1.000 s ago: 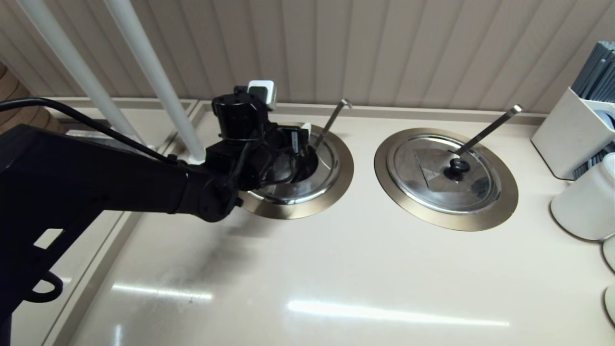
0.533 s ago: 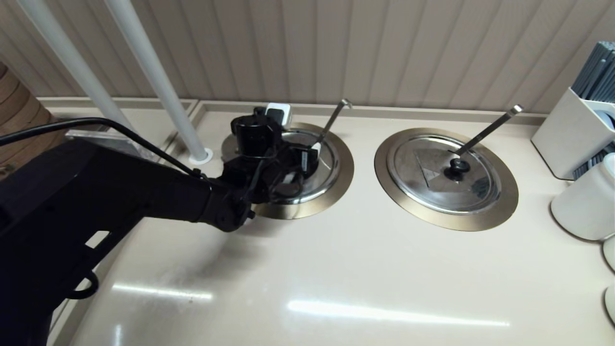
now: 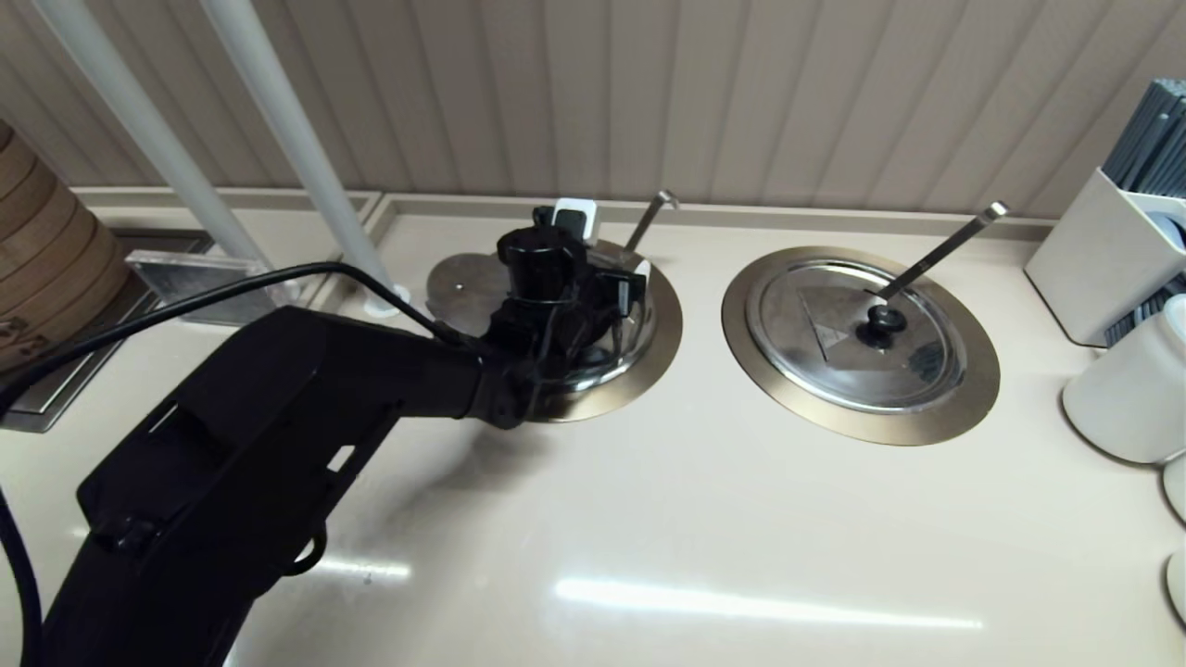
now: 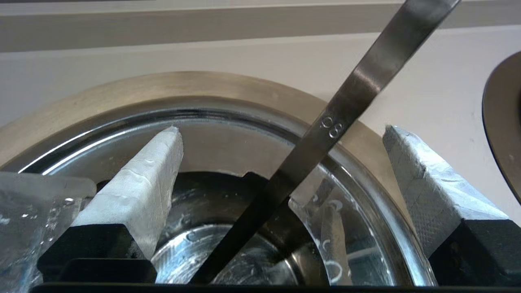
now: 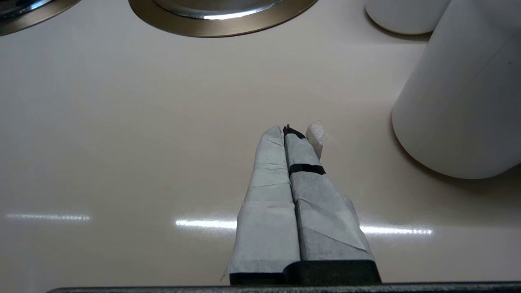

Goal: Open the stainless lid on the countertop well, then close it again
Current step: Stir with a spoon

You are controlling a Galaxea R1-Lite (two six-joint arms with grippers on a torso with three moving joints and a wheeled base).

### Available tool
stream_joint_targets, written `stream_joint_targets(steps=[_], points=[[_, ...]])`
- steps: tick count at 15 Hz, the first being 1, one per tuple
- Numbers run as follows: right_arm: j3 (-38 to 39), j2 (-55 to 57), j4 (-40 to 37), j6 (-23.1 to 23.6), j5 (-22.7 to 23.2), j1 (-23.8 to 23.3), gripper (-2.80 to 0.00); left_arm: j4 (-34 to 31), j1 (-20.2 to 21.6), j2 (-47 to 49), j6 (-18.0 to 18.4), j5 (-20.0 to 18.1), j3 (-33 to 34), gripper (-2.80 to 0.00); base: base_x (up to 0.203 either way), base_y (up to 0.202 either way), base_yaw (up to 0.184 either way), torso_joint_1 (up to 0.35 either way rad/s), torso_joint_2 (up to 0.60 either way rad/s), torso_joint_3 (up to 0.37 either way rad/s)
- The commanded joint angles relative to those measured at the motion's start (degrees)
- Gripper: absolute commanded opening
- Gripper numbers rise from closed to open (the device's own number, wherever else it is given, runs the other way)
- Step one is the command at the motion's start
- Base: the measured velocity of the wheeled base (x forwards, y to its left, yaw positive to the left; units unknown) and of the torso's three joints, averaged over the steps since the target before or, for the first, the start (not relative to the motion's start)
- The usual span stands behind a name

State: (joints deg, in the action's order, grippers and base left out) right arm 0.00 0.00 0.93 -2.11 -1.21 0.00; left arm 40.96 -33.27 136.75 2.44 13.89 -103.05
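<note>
The countertop well (image 3: 639, 380) sits left of centre, ringed by its bronze collar (image 4: 122, 91). The stainless lid (image 3: 635, 329) has its wedge flap (image 3: 463, 283) folded back to the left, and the dark pot opening (image 4: 195, 203) shows. The thin hook-ended ladle rod (image 3: 649, 218) leans out toward the back wall. My left gripper (image 3: 623, 283) hangs just over the opening, open, with the rod (image 4: 354, 97) passing between its taped fingers (image 4: 154, 171) without touching them. The lid's black knob is hidden. My right gripper (image 5: 291, 130) is shut and empty above bare countertop, outside the head view.
The twin well (image 3: 964, 408) to the right is covered by its lid with a black knob (image 3: 885, 320) and a flat ladle handle (image 3: 940, 250). White containers (image 3: 1126, 389) and a holder (image 3: 1093, 259) crowd the right edge. Two white poles (image 3: 287, 148) rise at back left, beside a wooden steamer (image 3: 46, 269).
My left arm has swung right and forward, carrying the gripper across the well toward the ladle rod. The folded-back flap on the left is now uncovered.
</note>
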Motion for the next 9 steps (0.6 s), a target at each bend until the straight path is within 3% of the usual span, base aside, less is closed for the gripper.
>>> stream_joint_targets(steps=[1, 4, 9], points=[[0.26, 0.00, 0.04, 0.00, -0.02, 0.00, -2.80, 0.13, -0.04, 3.93, 0.06, 0.24, -3.97, 0.00, 0.000, 0.000, 0.000, 0.000, 0.00, 0.000], [0.26, 0.00, 0.04, 0.00, -0.02, 0.00, -2.80, -0.27, -0.04, 7.05, 0.38, 0.36, -9.15, 0.00, 0.000, 0.000, 0.000, 0.000, 0.00, 0.000], [0.26, 0.00, 0.04, 0.00, -0.02, 0.00, -2.80, 0.29, -0.04, 8.30, 1.26, -0.23, -9.53, 0.00, 0.000, 0.000, 0.000, 0.000, 0.00, 0.000]])
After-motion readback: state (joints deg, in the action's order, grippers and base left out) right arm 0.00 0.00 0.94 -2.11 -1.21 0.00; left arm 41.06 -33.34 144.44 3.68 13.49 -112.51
